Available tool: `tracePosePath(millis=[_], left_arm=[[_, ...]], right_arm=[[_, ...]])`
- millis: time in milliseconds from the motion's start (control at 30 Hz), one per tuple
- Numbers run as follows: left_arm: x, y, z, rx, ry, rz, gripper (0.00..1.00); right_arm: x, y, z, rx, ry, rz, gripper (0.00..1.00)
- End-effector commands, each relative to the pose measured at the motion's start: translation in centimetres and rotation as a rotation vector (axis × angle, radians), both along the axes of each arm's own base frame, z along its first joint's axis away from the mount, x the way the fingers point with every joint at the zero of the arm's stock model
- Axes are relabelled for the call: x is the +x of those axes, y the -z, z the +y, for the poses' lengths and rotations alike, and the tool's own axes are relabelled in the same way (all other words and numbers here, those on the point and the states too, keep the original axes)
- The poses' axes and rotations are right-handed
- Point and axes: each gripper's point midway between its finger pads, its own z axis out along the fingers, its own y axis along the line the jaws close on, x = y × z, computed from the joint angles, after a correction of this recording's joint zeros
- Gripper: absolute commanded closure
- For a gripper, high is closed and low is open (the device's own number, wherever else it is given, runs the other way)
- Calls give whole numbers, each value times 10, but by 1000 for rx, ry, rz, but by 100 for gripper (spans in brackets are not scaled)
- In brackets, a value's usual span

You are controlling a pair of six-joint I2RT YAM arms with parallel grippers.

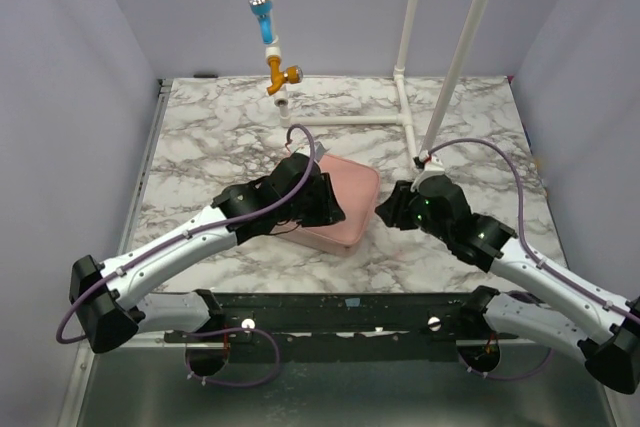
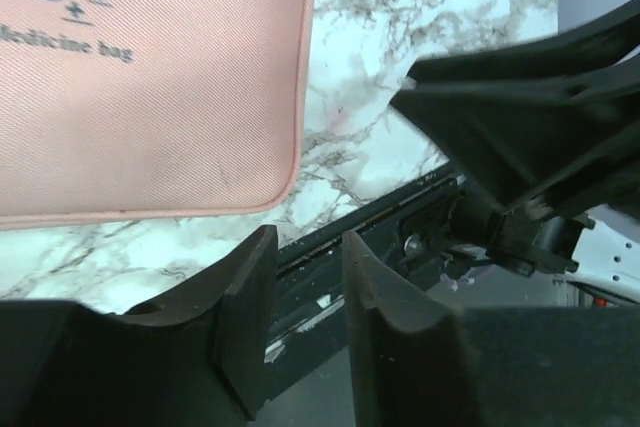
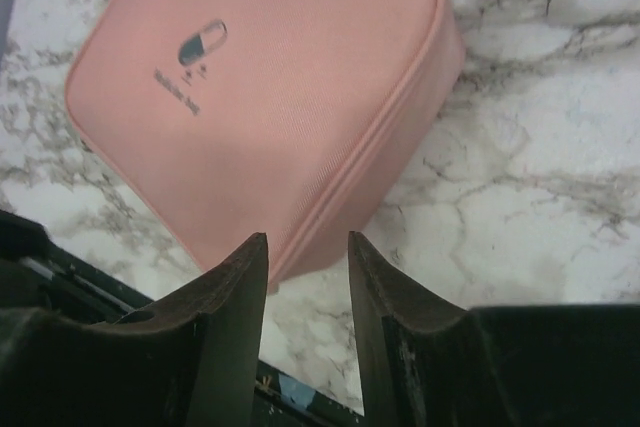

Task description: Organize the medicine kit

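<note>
Medicine kit (image 1: 348, 199) lies closed, logo up, on the marble surface (image 1: 200, 137), about midway between the side edges and nearer the near edge, with my left jaws hovering over its right half and my right jaws just beside its right, both pairs narrowly parted and empty.

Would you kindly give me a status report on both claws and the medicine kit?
Left claw parted, empty, near kit's corner. Right claw parted, empty, at kit's edge. Medicine kit closed, flat on marble table, logo up. Nothing blocking seen.
</note>
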Motion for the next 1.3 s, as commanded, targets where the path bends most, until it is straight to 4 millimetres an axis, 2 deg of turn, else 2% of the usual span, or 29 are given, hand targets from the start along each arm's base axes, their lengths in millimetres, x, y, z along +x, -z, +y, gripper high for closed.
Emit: tracePosePath(millis=[0, 133, 233, 333, 500, 633, 767, 833, 1000, 1100, 1267], left_arm=[[21, -4, 38, 140, -65, -93, 61], [31, 8, 57, 153, -113, -76, 53], [38, 18, 77, 134, -164, -60, 51], [47, 21, 98, 116, -226, -72, 48], [65, 20, 134, 124, -350, -92, 44], [80, 22, 160, 166, -438, -106, 30], [98, 38, 186, 234, -528, -91, 23], [109, 49, 187, 227, -541, -78, 22], [127, 70, 169, 206, -453, -36, 21], [128, 81, 156, 173, -385, -23, 21], [125, 100, 147, 157, -334, 7, 21]], right_arm=[[-30, 37, 2, 27, -88, 108, 57], [-42, 44, 5, 89, -116, 106, 54], [-41, 53, 0, 92, -59, 124, 50], [-28, 61, -11, 85, 82, 148, 48], [-6, 47, -2, 181, 178, 108, 43], [11, 42, 4, 203, 234, 95, 39], [27, 46, 11, 217, 293, 103, 36], [32, 48, 15, 231, 307, 107, 36], [41, 47, 31, 288, 274, 83, 34], [41, 57, 43, 259, 213, 106, 34], [37, 79, 52, 232, 184, 174, 34]])
